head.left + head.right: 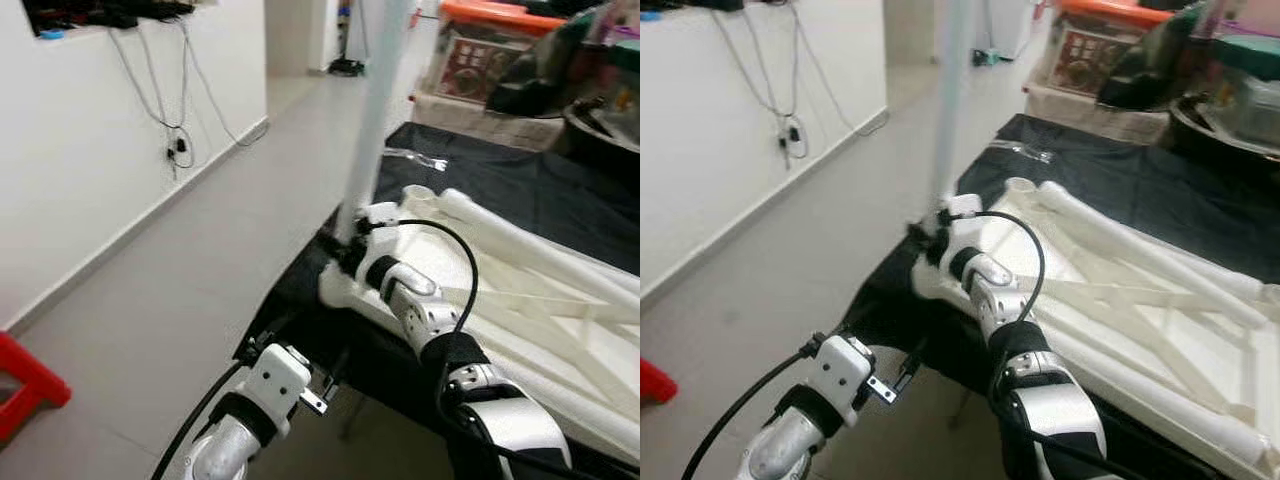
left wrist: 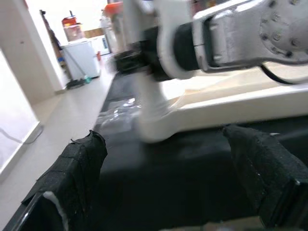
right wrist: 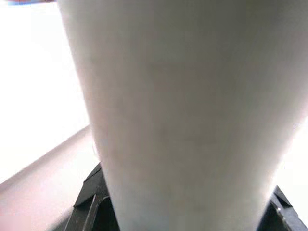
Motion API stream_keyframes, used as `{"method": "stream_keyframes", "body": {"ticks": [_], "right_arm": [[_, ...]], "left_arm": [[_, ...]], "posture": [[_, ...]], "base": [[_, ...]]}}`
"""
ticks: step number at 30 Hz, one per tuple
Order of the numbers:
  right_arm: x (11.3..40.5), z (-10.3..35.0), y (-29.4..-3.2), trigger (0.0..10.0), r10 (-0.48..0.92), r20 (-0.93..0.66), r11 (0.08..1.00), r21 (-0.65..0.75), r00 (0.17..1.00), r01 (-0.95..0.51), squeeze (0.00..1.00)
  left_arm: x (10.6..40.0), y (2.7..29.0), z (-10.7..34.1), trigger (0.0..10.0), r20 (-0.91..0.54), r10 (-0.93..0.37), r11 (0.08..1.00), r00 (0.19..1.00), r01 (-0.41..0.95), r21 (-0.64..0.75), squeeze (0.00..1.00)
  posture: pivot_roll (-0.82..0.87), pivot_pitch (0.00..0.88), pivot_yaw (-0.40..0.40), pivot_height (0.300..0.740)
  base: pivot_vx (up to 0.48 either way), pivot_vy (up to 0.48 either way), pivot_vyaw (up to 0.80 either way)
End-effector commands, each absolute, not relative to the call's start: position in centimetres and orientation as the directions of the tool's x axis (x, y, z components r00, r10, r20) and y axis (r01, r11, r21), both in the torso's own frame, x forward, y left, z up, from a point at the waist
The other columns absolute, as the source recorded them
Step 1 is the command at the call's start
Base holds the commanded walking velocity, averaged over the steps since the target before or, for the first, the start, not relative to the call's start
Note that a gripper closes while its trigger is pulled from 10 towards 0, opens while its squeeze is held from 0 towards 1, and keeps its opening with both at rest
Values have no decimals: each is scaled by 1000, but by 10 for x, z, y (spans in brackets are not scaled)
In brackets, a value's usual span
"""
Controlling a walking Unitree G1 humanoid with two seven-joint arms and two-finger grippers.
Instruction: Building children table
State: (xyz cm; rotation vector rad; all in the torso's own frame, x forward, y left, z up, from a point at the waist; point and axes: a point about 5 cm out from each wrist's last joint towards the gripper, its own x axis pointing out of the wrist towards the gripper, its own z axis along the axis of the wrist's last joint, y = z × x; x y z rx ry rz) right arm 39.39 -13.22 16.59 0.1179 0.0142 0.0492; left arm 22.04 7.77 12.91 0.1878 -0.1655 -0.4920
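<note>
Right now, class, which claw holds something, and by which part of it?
The right claw grips the upright white table leg near its lower end, where it meets the upturned tabletop's corner. The left claw is open, holding nothing.

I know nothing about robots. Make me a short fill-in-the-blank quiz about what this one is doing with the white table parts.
1. The right gripper is closed around a white table leg that stands ____.
2. The upturned table top lies on a ____ cloth.
3. The left gripper has its fingers ____, holding nothing.
4. The box behind has an ____ lid.

Missing words: upright; black; open; orange
</note>
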Motion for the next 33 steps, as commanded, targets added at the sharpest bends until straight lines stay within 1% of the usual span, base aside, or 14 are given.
{"method": "stream_keyframes", "body": {"ticks": [1,4,10,11,12,19,20,21,23,26,27,29,32,33], "right_arm": [[384,152,-167,0,-248,-69,960,117,966,254,0],[368,147,-165,0,-430,-88,884,162,898,439,0],[366,146,-145,0,-433,-126,870,201,893,450,0],[369,146,-135,10000,-386,-117,894,197,915,403,0],[370,147,-126,10000,-333,-100,912,220,938,347,1000],[373,153,-115,10000,-239,-43,943,229,970,243,1000],[375,154,-113,10000,-169,-23,962,214,985,170,0],[375,154,-113,10000,-169,-23,962,214,985,170,0],[379,155,-114,10000,24,3,972,234,1000,-24,0],[379,156,-114,10000,95,15,965,242,995,-95,0],[381,158,-119,10000,180,31,959,219,983,-183,0],[381,158,-119,10000,180,31,959,219,983,-183,0],[384,165,-128,10000,377,51,901,210,925,-379,0],[384,170,-128,10000,488,60,847,209,871,-489,0]], "left_arm": [[218,76,126,10000,98,-490,859,866,460,226,0],[218,76,126,10000,97,-490,858,866,460,226,0],[219,76,127,10000,98,-490,858,866,460,228,0],[220,76,127,10000,98,-490,858,866,460,228,0],[220,76,127,10000,99,-489,859,866,459,227,0],[221,76,128,10000,100,-488,860,867,458,225,0],[221,76,128,10000,100,-489,860,867,459,225,0],[221,76,128,10000,100,-489,860,867,459,225,0],[221,76,128,10000,100,-488,860,867,459,224,0],[222,76,128,10000,100,-488,860,867,459,224,0],[222,76,128,10000,100,-488,860,867,459,223,0],[222,76,128,10000,100,-488,860,867,459,223,0],[222,76,128,10000,101,-488,860,867,458,223,0],[223,76,128,10000,101,-488,860,867,458,223,0]], "posture": [[85,46,-89,740],[85,50,-87,740],[84,55,-87,740],[86,54,-88,740],[86,57,-87,740],[81,62,-88,740],[81,63,-87,740],[81,63,-87,740],[81,65,-87,740],[80,65,-87,740],[77,66,-85,740],[77,66,-85,740],[81,66,-88,740],[81,67,-85,740]], "base": [[0,0,0],[0,0,0],[0,0,0],[0,0,0],[0,0,0],[0,0,0],[0,0,0],[0,0,0],[0,0,0],[0,0,0],[0,0,0],[0,0,0],[0,0,0],[0,0,0]]}}
